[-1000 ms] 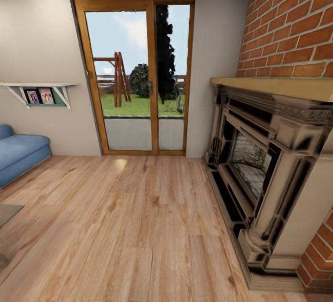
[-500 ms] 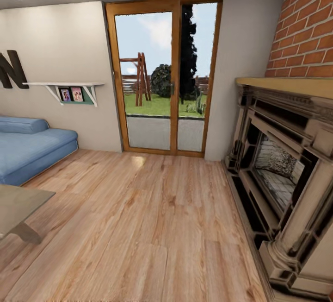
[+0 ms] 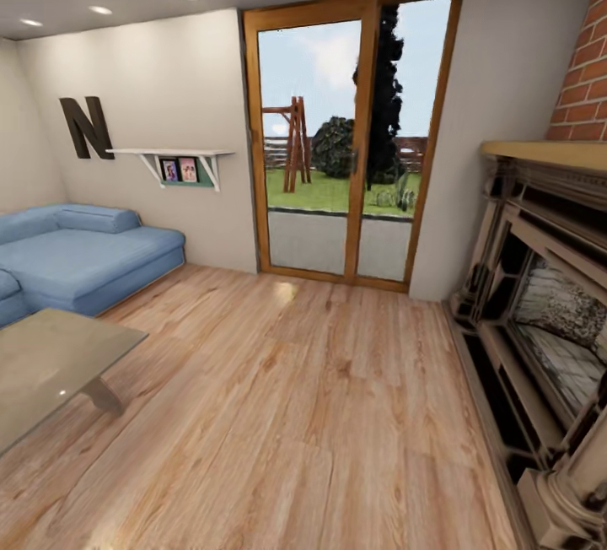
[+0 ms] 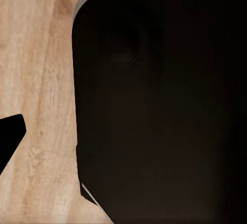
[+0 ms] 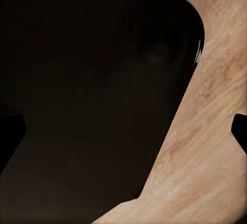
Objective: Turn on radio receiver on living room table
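Beige walls, plank floor (image 3: pixel 312 415), blue sofa (image 3: pixel 80 259), glass doors (image 3: pixel 350 141), brick fireplace (image 3: pixel 548 297).

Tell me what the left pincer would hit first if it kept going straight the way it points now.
Probably the light wood plank floor: the left wrist view looks down onto it beside a large dark body, likely the robot's own. Depth is unclear, and whether the pincer is open or shut cannot be judged.

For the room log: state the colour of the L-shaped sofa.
Blue; the soft L-shaped sofa shows best in the head view.
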